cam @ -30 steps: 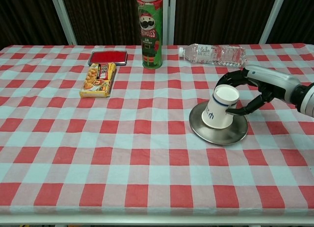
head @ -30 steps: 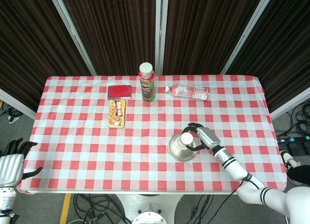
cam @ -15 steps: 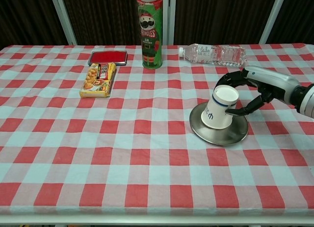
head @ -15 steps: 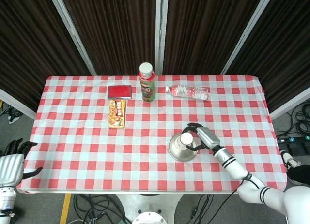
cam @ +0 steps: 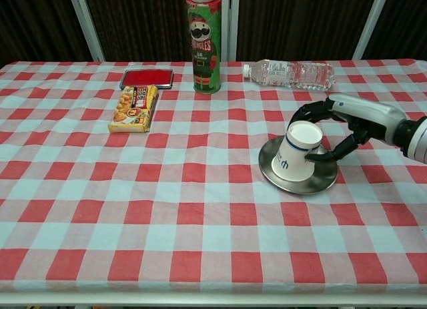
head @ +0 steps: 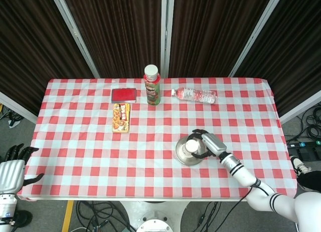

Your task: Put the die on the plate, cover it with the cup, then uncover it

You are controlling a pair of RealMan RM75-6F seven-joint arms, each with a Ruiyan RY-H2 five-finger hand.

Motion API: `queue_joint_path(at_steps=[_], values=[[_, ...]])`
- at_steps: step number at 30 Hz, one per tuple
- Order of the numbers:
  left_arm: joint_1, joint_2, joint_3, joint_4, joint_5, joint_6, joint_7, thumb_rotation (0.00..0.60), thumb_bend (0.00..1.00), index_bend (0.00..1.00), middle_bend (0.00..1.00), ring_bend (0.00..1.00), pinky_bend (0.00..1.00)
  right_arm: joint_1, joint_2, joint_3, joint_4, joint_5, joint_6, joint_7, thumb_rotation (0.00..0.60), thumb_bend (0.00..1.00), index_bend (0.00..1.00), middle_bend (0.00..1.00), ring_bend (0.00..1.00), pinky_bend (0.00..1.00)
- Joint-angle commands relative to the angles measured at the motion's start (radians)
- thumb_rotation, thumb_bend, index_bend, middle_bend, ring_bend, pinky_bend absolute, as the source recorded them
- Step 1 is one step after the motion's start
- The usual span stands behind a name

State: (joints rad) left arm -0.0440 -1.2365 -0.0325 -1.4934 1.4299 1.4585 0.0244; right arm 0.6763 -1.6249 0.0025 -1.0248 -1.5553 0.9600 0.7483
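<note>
One right hand grips the inverted, tilted cup on the plate; hasty lifting could knock the hidden die away

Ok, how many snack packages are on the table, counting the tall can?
2. The green Pringles can stands upright at the back centre, right of the red tin. The flat yellow snack box lies just in front of that tin. Neither package hides the other.

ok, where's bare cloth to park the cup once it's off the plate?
Bare cloth left of the plate, below the snack box, and along the near edge. Crowded at the back: red tin, can, bottle. Right hand blocks the plate's right side.
</note>
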Motion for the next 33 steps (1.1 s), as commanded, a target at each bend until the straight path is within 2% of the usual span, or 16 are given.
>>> queue_joint_path(at_steps=[1, 6, 13, 15, 21, 27, 33], values=[[0.002, 0.0, 0.001, 0.0, -0.004, -0.002, -0.001, 0.6, 0.0, 0.25, 0.23, 0.1, 0.09, 0.005, 0.0, -0.008, -0.013, -0.021, 0.005, 0.007, 0.6, 0.24, 0.48, 0.35, 0.13, 0.13], [0.001, -0.002, 0.001, 0.002, -0.002, -0.002, 0.0, 0.6, 0.0, 0.25, 0.23, 0.1, 0.09, 0.005, 0.027, -0.052, -0.059, -0.085, 0.042, 0.022, 0.6, 0.25, 0.48, 0.36, 0.13, 0.12], [0.0, -0.002, 0.0, 0.003, 0.0, -0.003, -0.002, 0.6, 0.0, 0.25, 0.23, 0.1, 0.09, 0.012, -0.006, 0.007, 0.012, 0.011, -0.016, -0.025, 0.6, 0.24, 0.48, 0.36, 0.13, 0.12], [0.001, -0.002, 0.001, 0.004, -0.002, -0.003, -0.003, 0.6, 0.0, 0.25, 0.23, 0.1, 0.09, 0.012, -0.01, 0.007, 0.016, 0.011, -0.017, -0.025, 0.6, 0.24, 0.48, 0.35, 0.13, 0.12], [0.002, -0.004, 0.002, 0.005, -0.003, -0.005, -0.003, 0.6, 0.0, 0.25, 0.23, 0.1, 0.09, 0.0, 0.015, -0.044, -0.025, -0.063, 0.041, 0.02, 0.6, 0.25, 0.47, 0.36, 0.13, 0.12], [0.001, -0.004, 0.0, 0.008, 0.003, 0.001, -0.008, 0.6, 0.0, 0.25, 0.23, 0.1, 0.09, -0.01, -0.001, 0.003, 0.014, -0.006, 0.048, 0.011, 0.6, 0.25, 0.48, 0.36, 0.13, 0.12], [0.001, -0.006, 0.001, 0.011, 0.004, -0.002, -0.012, 0.6, 0.0, 0.25, 0.23, 0.1, 0.09, -0.027, 0.028, 0.053, 0.019, 0.037, 0.09, 0.032, 0.6, 0.24, 0.47, 0.36, 0.13, 0.12]])
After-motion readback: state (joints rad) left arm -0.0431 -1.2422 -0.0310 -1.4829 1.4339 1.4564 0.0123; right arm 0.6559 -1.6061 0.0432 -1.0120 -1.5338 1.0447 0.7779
